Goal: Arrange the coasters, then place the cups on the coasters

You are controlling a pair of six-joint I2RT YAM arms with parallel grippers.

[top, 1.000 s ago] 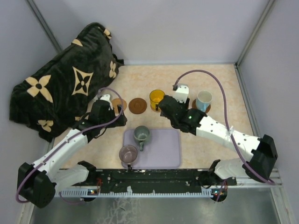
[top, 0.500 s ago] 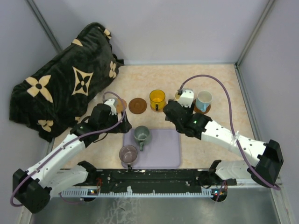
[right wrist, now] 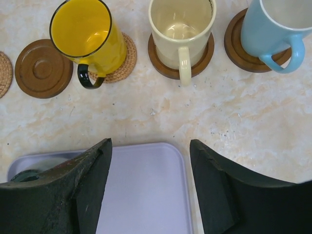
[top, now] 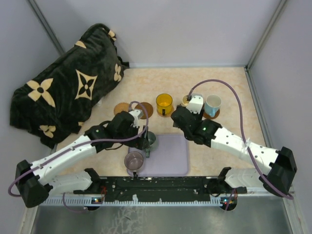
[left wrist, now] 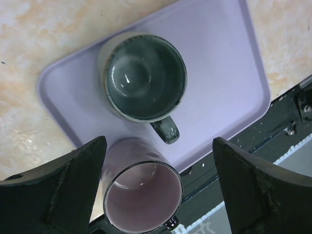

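Coasters lie in a row across the far side of the tabletop (top: 234,83). At the left end sit a woven coaster (top: 121,107) and, just beside it, a dark brown coaster (right wrist: 43,68), both bare. Next along, the yellow cup (right wrist: 85,35) stands on a second woven coaster (right wrist: 125,64), the cream cup (right wrist: 181,22) on a brown coaster (right wrist: 157,62) and the light blue cup (right wrist: 270,30) on another brown coaster (right wrist: 234,47). All three are upright with handles turned toward the arms. The dark green cup (left wrist: 145,78) and the translucent purple cup (left wrist: 141,195) stand upright on the lavender tray (left wrist: 224,83), the purple one at its near left corner, just beside the green one's handle. The left gripper (left wrist: 158,141) hovers above these two cups, its jaws spread wide and holding nothing. The right gripper (right wrist: 150,146) hangs over the tray's far edge facing the row, its jaws apart with nothing between them. A dark blanket (top: 68,87) with tan flowers lies bunched at the far left.
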